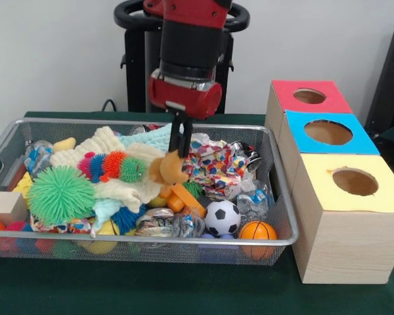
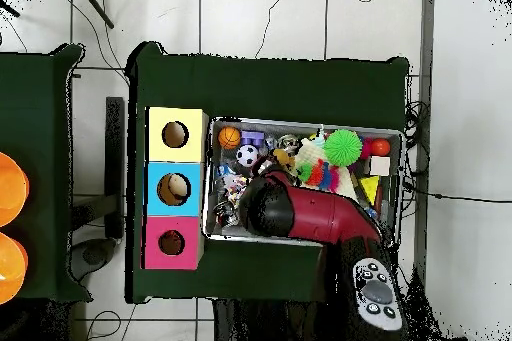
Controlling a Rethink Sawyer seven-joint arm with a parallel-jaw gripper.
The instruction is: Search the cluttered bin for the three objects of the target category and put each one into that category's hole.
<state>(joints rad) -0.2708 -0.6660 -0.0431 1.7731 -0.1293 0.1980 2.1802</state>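
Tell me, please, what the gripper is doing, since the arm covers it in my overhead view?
Observer: In the front view, the gripper points straight down into the cluttered bin and is shut on a tan-orange toy.
Operator: Thank you. What lies right beside that toy?
Observer: A multicoloured fuzzy caterpillar lies just to its picture-left, on a cream knitted cloth.
Operator: Is the toy clear of the pile?
Observer: I cannot tell. It sits low, with an orange plastic piece just below it in the picture.
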